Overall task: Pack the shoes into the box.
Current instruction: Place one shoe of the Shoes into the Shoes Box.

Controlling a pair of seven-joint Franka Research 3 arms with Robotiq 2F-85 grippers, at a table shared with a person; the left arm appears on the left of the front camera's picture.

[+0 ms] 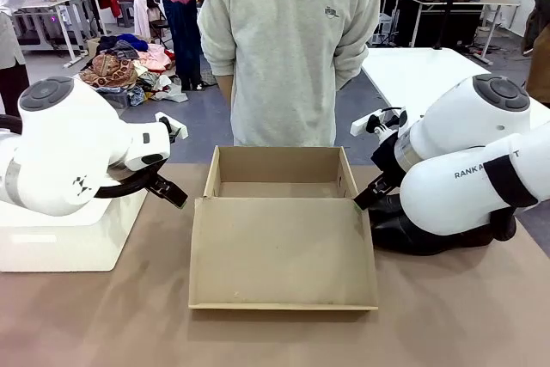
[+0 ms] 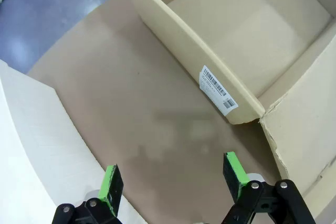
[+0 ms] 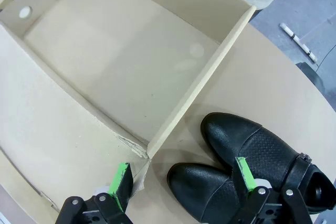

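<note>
The box [image 1: 277, 166] is an open tan cardboard tray in the middle of the table, empty inside, with its hinged lid [image 1: 284, 255] lying flat toward me. Two glossy black shoes [image 3: 254, 148] lie side by side on the table just outside the box's right wall, toes toward its near corner; in the front view the shoes [image 1: 430, 236] are half hidden under my right arm. My right gripper [image 3: 182, 177] hangs open over the nearer shoe's toe and the box corner. My left gripper [image 2: 172, 179] is open over bare table beside the box's left wall [image 2: 210, 61].
A person in a grey sweatshirt [image 1: 288, 49] stands at the far edge behind the box, hands out of sight. A large white rounded block [image 1: 69, 238] sits on the table's left, close under my left arm. A barcode label [image 2: 218, 88] marks the box's left wall.
</note>
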